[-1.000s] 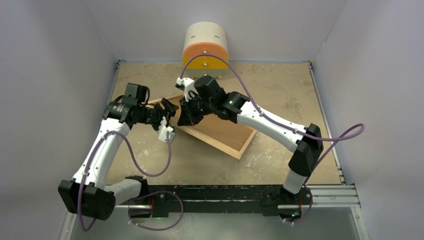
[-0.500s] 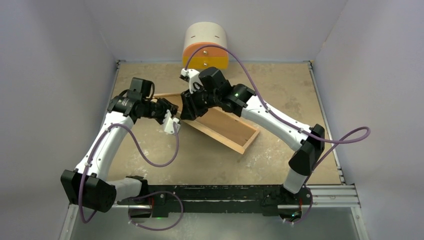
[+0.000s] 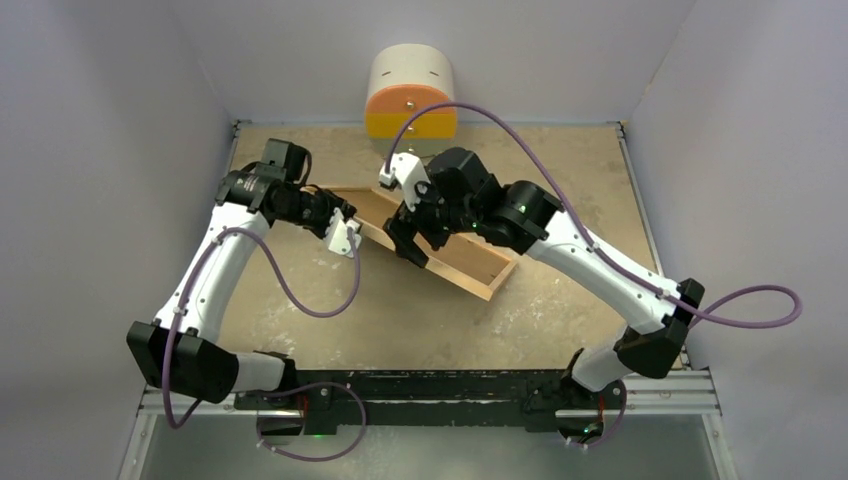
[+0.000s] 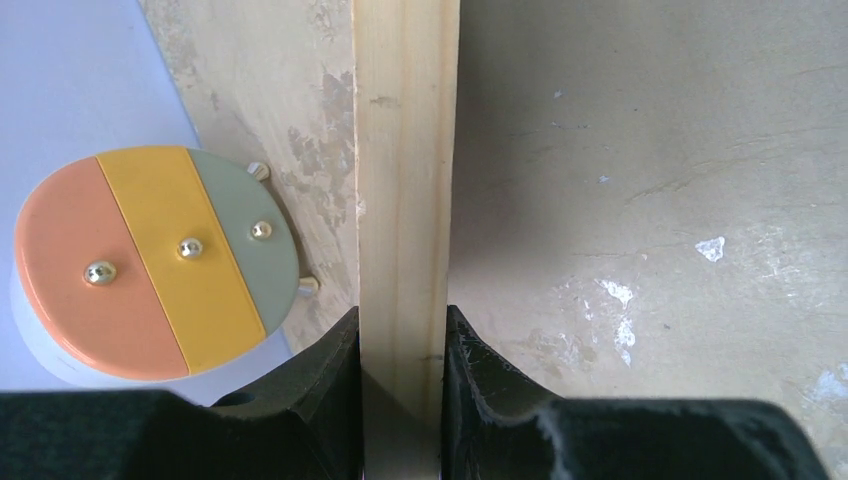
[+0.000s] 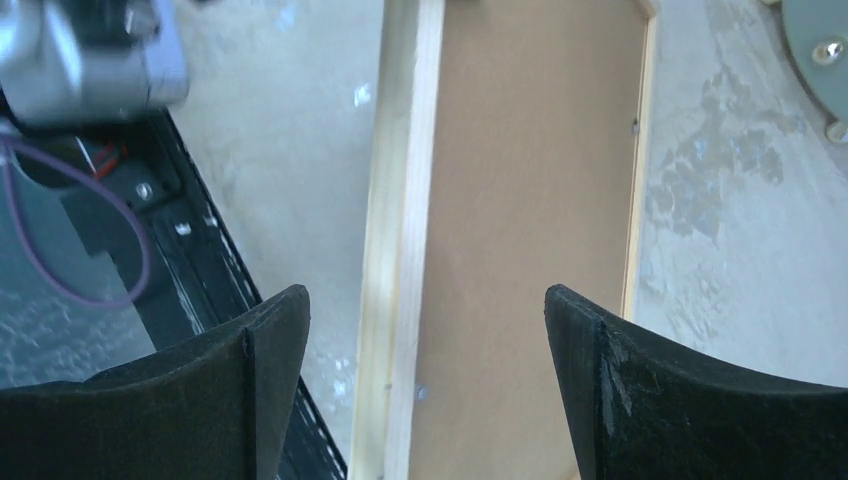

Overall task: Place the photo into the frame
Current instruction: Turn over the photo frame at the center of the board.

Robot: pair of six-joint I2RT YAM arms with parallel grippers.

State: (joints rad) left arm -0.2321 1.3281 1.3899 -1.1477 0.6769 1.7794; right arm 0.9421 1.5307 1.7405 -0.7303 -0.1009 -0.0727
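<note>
A rail of the frame [image 4: 405, 150] is being clamped by the left gripper [image 4: 400, 325] at mid-table. A brown board [image 5: 530, 200] is being shown inside it. Above, the right gripper [image 5: 427, 300] is being held wide open, holding nothing.

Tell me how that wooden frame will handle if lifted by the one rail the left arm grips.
Likely stiff: the frame has a straight wooden rail that shows no bend in the shut jaws of the left gripper. Probably light, given narrow rails and a thin-looking backing board. Gripped on one rail only, it may swing or tilt; the right gripper hangs open above it.
</note>
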